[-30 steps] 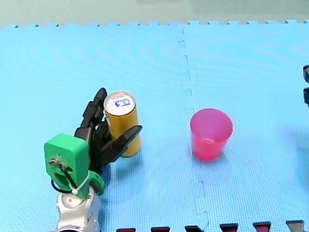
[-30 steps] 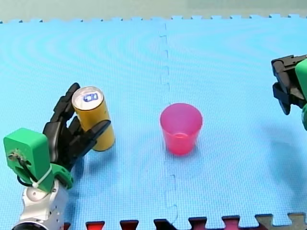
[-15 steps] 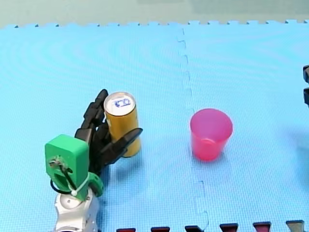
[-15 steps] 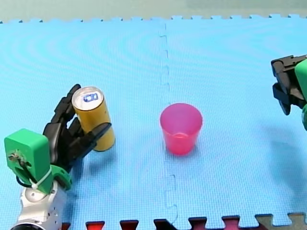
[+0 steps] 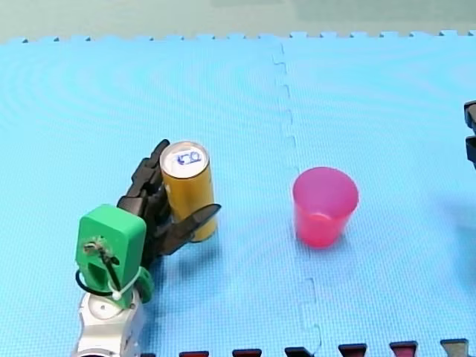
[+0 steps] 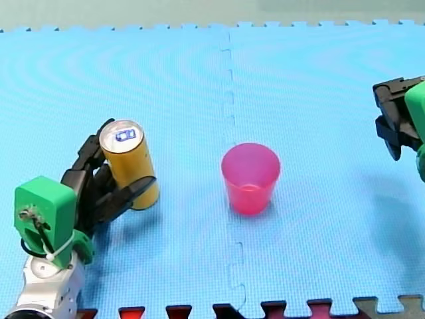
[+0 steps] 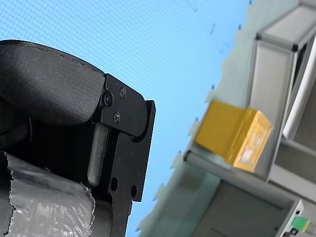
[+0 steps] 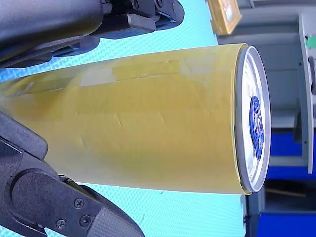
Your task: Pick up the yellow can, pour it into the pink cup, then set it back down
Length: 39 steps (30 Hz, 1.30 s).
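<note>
Second head view: the robot's left hand is closed around the tall yellow metal can, upright on the blue foam mat well left of the pink plastic cup, while the right hand hangs at the right edge, open or closed I cannot tell.

On my feed the tall yellow cylindrical metal can has a silver lid with a small blue mark. Up close its wrap reads mustard, with paler streaks. The translucent pink plastic cup deepens to rose at its base. The light blue foam mat carries a fine dotted texture, and I see red, black and grey tabs along its near edge. The left hand is matte black, with a bright green wrist block and a silver forearm. The right hand is black too, backed by green. Beyond the mat the floor is pale grey-green.
</note>
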Each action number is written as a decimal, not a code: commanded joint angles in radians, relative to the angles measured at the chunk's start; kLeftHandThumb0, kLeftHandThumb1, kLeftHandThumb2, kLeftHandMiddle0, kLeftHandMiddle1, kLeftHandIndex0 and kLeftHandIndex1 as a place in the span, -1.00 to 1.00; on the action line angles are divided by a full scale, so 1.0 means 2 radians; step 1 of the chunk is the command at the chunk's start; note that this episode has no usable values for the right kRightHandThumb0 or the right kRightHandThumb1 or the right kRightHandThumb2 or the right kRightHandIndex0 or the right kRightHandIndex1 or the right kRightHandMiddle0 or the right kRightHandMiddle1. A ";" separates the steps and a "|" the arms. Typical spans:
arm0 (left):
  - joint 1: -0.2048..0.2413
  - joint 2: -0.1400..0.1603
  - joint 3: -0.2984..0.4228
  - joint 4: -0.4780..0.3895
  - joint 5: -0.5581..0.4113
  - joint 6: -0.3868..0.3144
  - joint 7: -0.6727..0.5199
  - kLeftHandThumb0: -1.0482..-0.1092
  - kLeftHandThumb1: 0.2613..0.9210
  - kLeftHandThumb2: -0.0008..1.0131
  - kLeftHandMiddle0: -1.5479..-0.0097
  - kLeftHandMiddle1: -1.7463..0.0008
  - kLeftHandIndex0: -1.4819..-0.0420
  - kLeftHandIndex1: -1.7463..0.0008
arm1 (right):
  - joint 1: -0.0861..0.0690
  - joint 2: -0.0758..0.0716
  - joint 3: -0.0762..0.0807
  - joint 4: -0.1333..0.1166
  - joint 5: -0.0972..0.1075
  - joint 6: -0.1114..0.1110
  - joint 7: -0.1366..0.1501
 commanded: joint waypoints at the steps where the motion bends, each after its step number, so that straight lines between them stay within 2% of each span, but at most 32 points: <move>1: 0.001 0.003 -0.001 0.000 0.000 0.002 0.000 -0.34 0.25 -1.00 0.65 0.99 0.74 0.99 | 0.001 -0.001 -0.001 -0.001 0.001 -0.002 0.000; 10: 0.001 0.000 0.003 0.001 -0.009 0.002 -0.013 -0.39 0.26 -1.00 0.64 0.99 0.73 0.99 | 0.004 -0.002 -0.003 -0.002 0.004 -0.004 0.004; 18: -0.001 -0.008 0.018 0.002 -0.031 0.001 -0.025 -0.40 0.28 -0.99 0.61 0.99 0.71 0.99 | 0.002 -0.004 -0.006 -0.001 0.007 -0.001 0.010; 30: -0.004 -0.013 0.023 0.008 -0.035 -0.006 -0.024 -0.36 0.33 -0.99 0.60 0.99 0.69 0.99 | 0.001 -0.003 -0.003 0.000 0.003 -0.003 0.005; 39: -0.003 -0.017 0.016 0.006 -0.025 -0.011 -0.003 -0.40 0.43 -0.98 0.58 0.99 0.68 1.00 | 0.004 -0.001 -0.004 -0.001 0.003 -0.007 0.004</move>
